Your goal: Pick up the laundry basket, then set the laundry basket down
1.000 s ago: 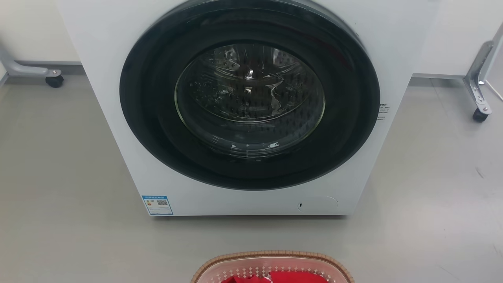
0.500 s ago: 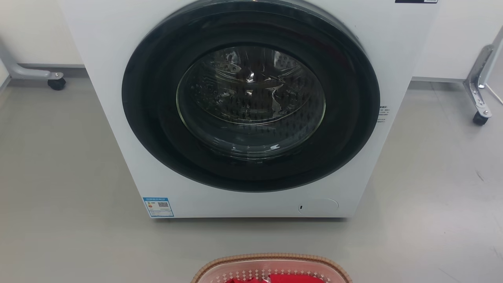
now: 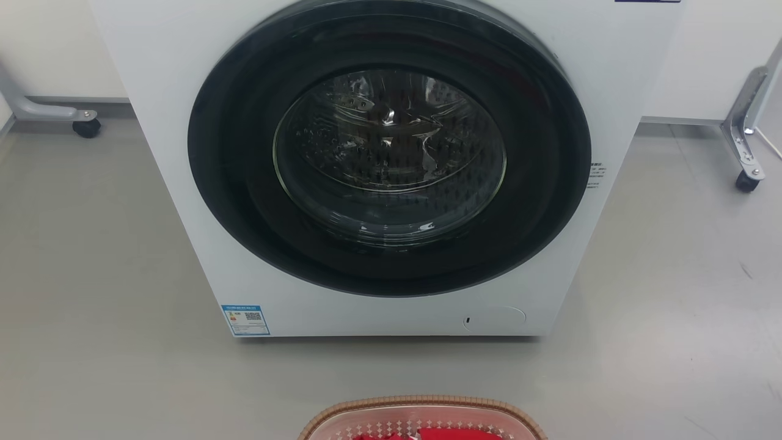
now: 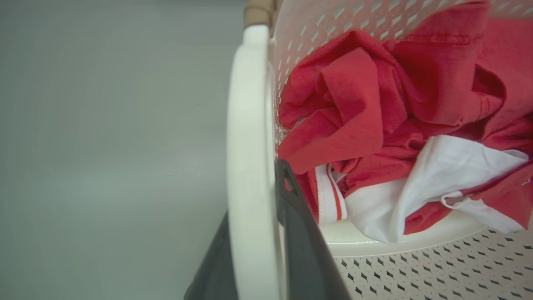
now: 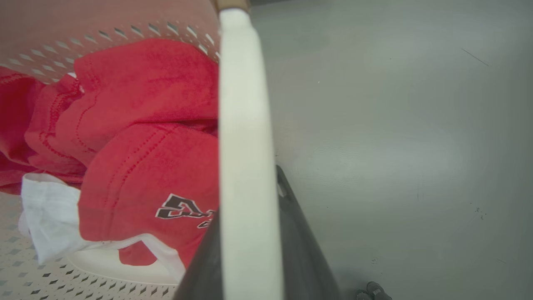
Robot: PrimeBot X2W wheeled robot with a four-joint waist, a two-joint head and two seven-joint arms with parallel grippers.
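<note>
Cream-white perforated plastic laundry basket with brown woven-look rim (image 3: 421, 403) in front of the white front-loading washing machine (image 3: 366, 315), apart from it, long axis across the machine's front. Left gripper (image 4: 254, 200) at its left end, right gripper (image 5: 250, 196) at its right; jaws of each closed across a white loop handle (image 4: 247, 104). Next move judged plain vertical, ends kept level. Against a second ago: rim slightly lower in head view, machine barely shifted.

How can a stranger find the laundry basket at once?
Start at the white washing machine with its round dark door. Directly in front of it is the laundry basket: cream perforated plastic, brown woven-look rim, red and white clothes inside.
</note>
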